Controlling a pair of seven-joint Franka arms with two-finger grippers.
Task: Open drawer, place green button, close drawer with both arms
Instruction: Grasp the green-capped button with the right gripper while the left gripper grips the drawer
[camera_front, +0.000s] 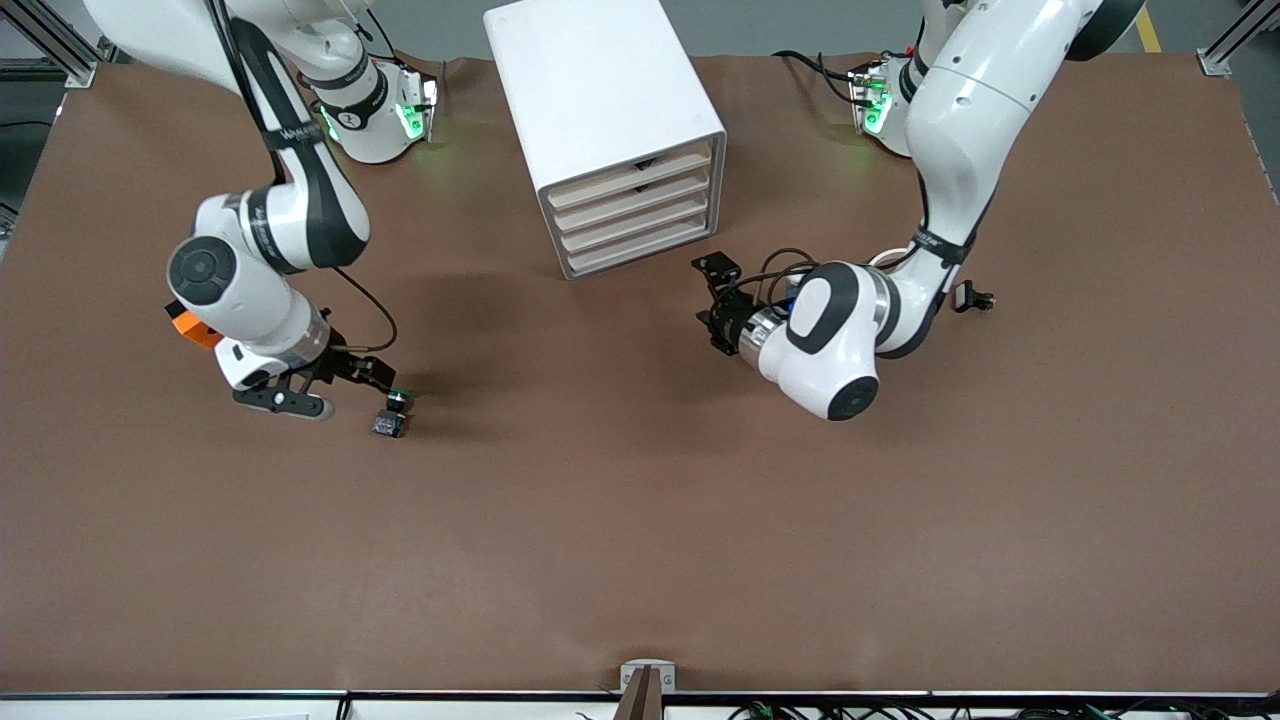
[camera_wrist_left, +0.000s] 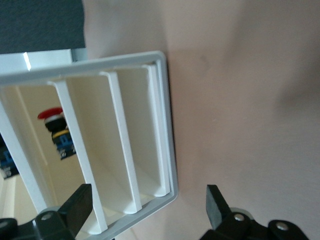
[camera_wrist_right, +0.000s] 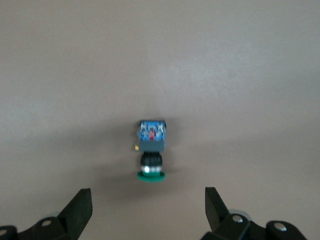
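Note:
The white cabinet (camera_front: 600, 90) stands at the table's middle, on the robots' side. Its lowest drawer (camera_front: 640, 252) is shut, like the three above it. My left gripper (camera_front: 709, 300) hangs open just in front of the drawer fronts, and in the left wrist view the lowest drawer (camera_wrist_left: 161, 130) lies between the open left gripper (camera_wrist_left: 147, 210) fingers' line. The button (camera_front: 391, 412), green-capped with a blue end, lies on its side on the table. My right gripper (camera_front: 345, 388) stands open beside it. The right wrist view shows the button (camera_wrist_right: 151, 145) just ahead of the open right gripper (camera_wrist_right: 146, 210), untouched.
An orange cube (camera_front: 194, 328) lies partly hidden under the right arm. A small black clip (camera_front: 973, 297) sits by the left arm's elbow. A red-capped part (camera_wrist_left: 51, 116) shows inside an upper drawer. The brown table (camera_front: 640, 540) stretches wide toward the front camera.

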